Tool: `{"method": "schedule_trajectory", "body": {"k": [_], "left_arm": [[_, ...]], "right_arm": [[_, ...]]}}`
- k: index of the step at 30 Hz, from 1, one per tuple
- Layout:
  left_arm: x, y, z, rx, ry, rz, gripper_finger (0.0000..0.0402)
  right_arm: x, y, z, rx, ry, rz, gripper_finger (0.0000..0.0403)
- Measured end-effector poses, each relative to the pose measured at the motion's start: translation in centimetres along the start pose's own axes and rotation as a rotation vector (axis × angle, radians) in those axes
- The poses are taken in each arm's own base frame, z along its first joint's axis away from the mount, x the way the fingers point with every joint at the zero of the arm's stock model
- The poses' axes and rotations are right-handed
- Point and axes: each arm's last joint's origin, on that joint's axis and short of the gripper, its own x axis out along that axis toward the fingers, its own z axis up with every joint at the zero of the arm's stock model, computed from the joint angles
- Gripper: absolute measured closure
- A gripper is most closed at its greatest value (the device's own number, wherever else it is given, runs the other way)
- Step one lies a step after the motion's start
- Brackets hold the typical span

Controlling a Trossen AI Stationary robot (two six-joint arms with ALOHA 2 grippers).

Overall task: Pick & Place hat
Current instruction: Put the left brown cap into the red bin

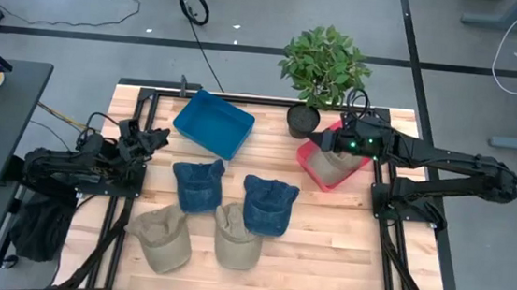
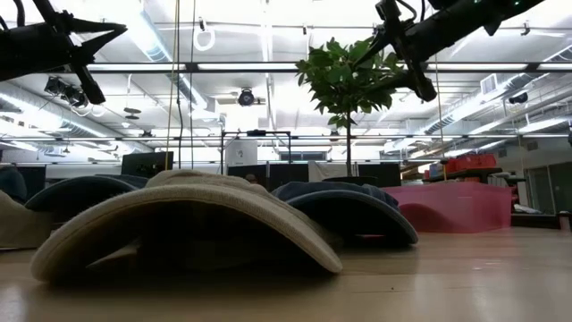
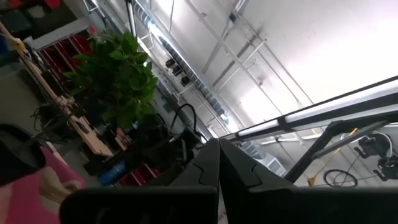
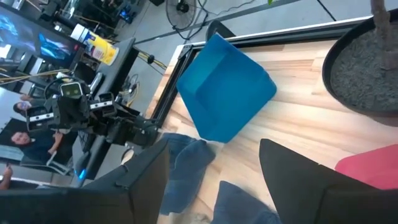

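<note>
Right pincer [image 1: 327, 143], fingers apart, hovers over tan hat [image 1: 332, 165] in pink bin [image 1: 309, 155].

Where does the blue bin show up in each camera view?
High view: blue bin at table's far side, left of the potted plant.
Low view: not visible.
Left wrist view: not visible.
Right wrist view: centre, tilted on the wood.
Shared landmark: the potted plant.

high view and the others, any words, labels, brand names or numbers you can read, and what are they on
No text can be read in any view.
The monitor screen in the right wrist view shows blue graphics, too blurred to read.
The yellow container on the desk beside it has a label, too small to read.
The hats, the blue bin and the pink bin show no visible print.
</note>
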Motion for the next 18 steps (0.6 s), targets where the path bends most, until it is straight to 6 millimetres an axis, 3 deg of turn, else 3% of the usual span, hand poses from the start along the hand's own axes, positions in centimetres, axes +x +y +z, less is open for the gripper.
{"method": "schedule_trajectory", "body": {"k": [9, 18], "left_arm": [[0.00, -0.07, -0.06, -0.032, 0.022, -0.019, 0.0399], [-0.01, -0.96, 0.09, -0.093, 0.106, -0.160, 0.0399]], "right_arm": [[0.04, -0.10, 0.14, 0.001, -0.012, -0.008, 0.0152], [0.04, -0.09, 0.14, 0.006, -0.012, -0.008, 0.0152]]}}
